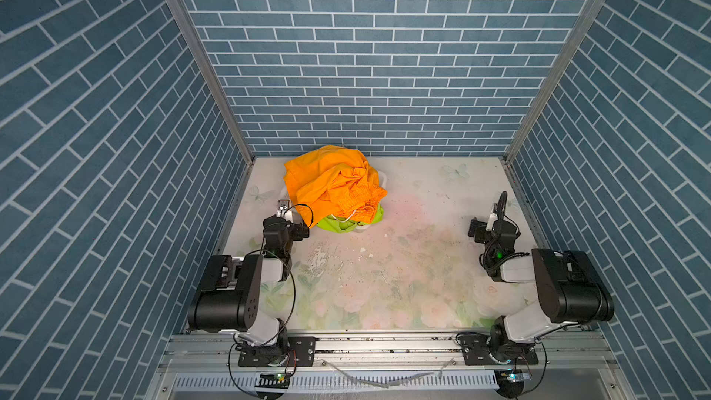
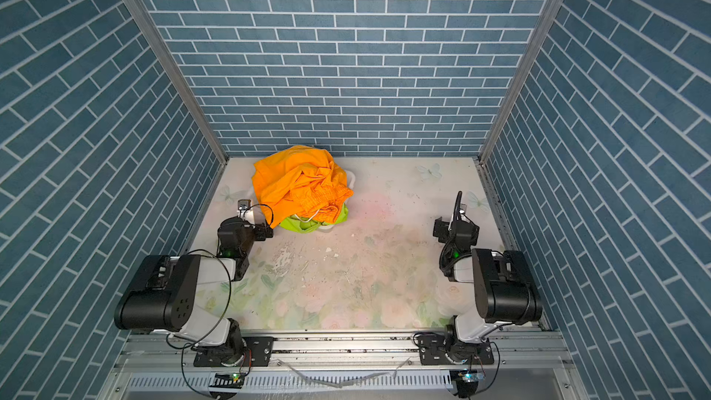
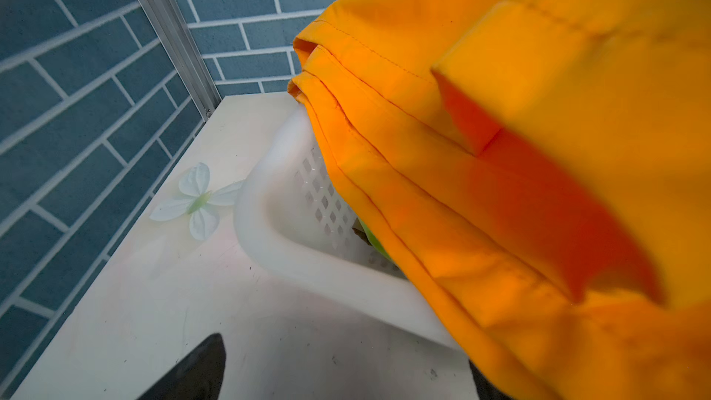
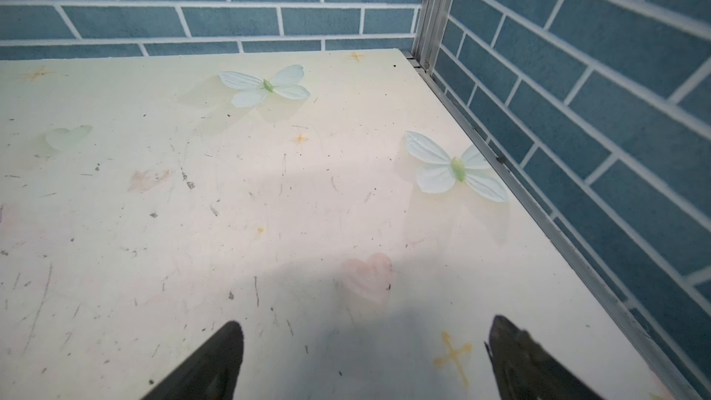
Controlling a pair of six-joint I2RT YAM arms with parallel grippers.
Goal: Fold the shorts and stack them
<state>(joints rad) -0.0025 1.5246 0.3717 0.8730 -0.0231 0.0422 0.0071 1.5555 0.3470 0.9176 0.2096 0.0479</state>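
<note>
Orange shorts (image 1: 331,182) lie heaped over lime green shorts (image 1: 343,225) in a white basket (image 3: 307,194) at the table's (image 1: 423,205) far left. The left gripper (image 1: 284,209) sits just beside the basket, jaws spread, grasping nothing. The right gripper (image 4: 365,325) hangs spread and empty at the right.

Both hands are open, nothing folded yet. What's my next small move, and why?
Probably ease the left hand onto the near edge of the orange shorts and close. They lie crumpled atop the basket, over the green shorts, so they likely come off first. The left hand is open beside them; the right hand is open over bare table.
</note>
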